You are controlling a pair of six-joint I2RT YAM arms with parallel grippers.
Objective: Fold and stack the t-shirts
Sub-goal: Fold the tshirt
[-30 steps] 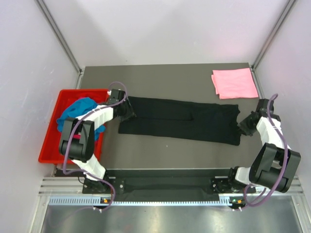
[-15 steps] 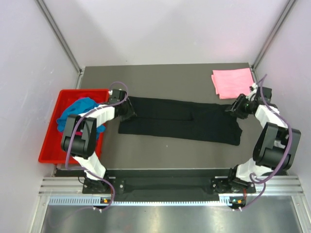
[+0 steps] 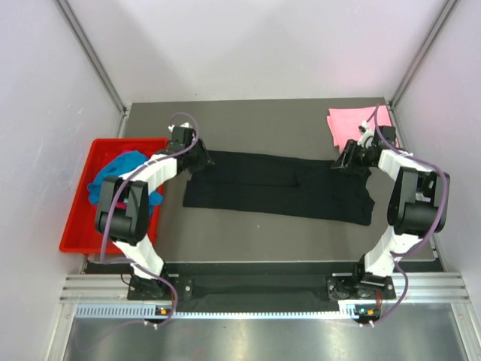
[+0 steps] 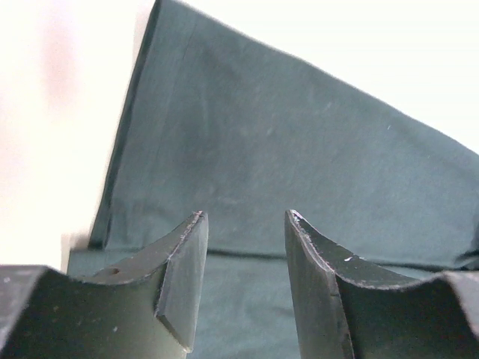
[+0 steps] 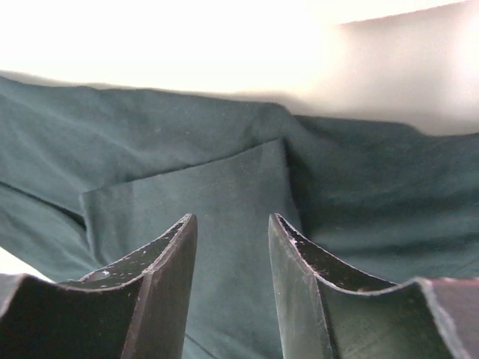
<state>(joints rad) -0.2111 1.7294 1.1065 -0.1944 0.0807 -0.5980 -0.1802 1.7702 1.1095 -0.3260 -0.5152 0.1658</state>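
The black t-shirt [image 3: 278, 186] lies folded into a long band across the middle of the table. My left gripper [image 3: 201, 158] is open and empty over its far left corner; the cloth fills the left wrist view [image 4: 284, 149]. My right gripper [image 3: 343, 161] is open and empty over the far right corner, above a folded flap [image 5: 224, 194]. The folded light pink t-shirt [image 3: 362, 128] lies at the back right, beside my right arm. The turquoise t-shirt [image 3: 120, 171] is bunched in the red tray [image 3: 79, 218], with a bit of magenta cloth [image 3: 154, 201] beneath it.
The red tray sits at the table's left edge, close to my left arm. Grey walls and slanted frame posts [image 3: 94, 56] enclose the table on three sides.
My right gripper swung from the shirt's near right end up to its far right corner, by the pink shirt. My left gripper shifted slightly farther back along the left end.
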